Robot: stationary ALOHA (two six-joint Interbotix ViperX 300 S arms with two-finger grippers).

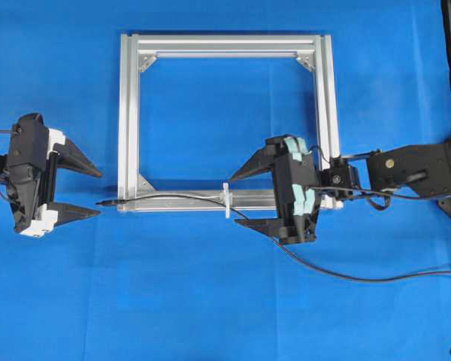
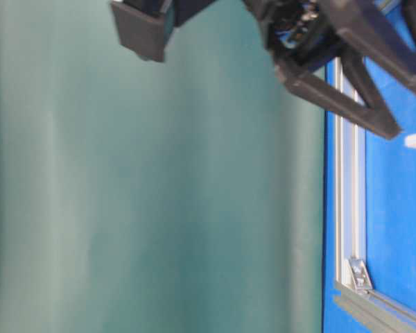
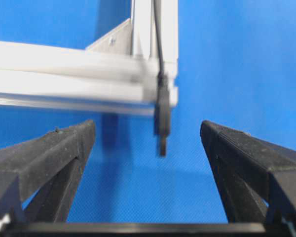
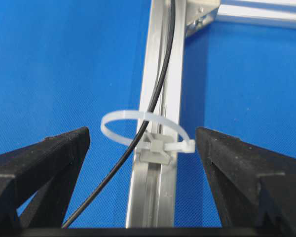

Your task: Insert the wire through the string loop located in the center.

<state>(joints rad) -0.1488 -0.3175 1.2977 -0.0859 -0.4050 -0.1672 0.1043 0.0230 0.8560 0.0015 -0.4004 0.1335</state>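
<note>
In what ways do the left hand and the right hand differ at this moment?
The left hand sits off the aluminium frame, beside the wire plug; the right hand hovers over the frame's lower bar, near the string loop. The left hand carries white pads, the right hand teal ones. Both are open, empty, and point toward each other.
</note>
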